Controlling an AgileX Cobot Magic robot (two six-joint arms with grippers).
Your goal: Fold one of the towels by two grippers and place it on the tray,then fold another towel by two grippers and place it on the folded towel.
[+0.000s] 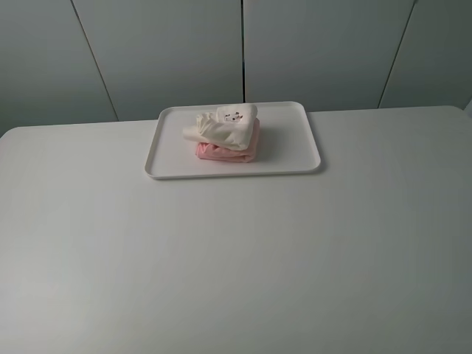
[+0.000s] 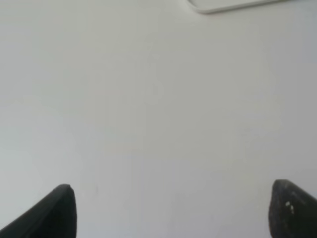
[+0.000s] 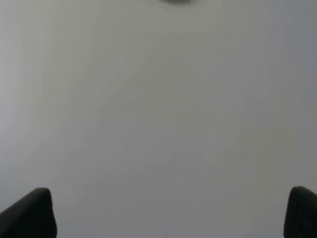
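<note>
The white tray [image 1: 166, 166] lies at the back middle of the table. On it rests the folded pale pink towel [image 1: 243, 153], and the folded cream towel [image 1: 221, 129] with its small printed label lies on top of the pink one. Neither arm shows in the exterior high view. My left gripper [image 2: 171, 210] is open over bare table, its black fingertips [image 2: 59, 210] far apart with nothing between them; a corner of the tray [image 2: 218, 6] shows at that view's edge. My right gripper [image 3: 168, 213] is open too, its fingertips [image 3: 34, 213] wide apart above bare table.
The white table [image 1: 236, 258] spreads wide in front of the tray. Grey wall panels [image 1: 243, 51] stand just behind the table's back edge.
</note>
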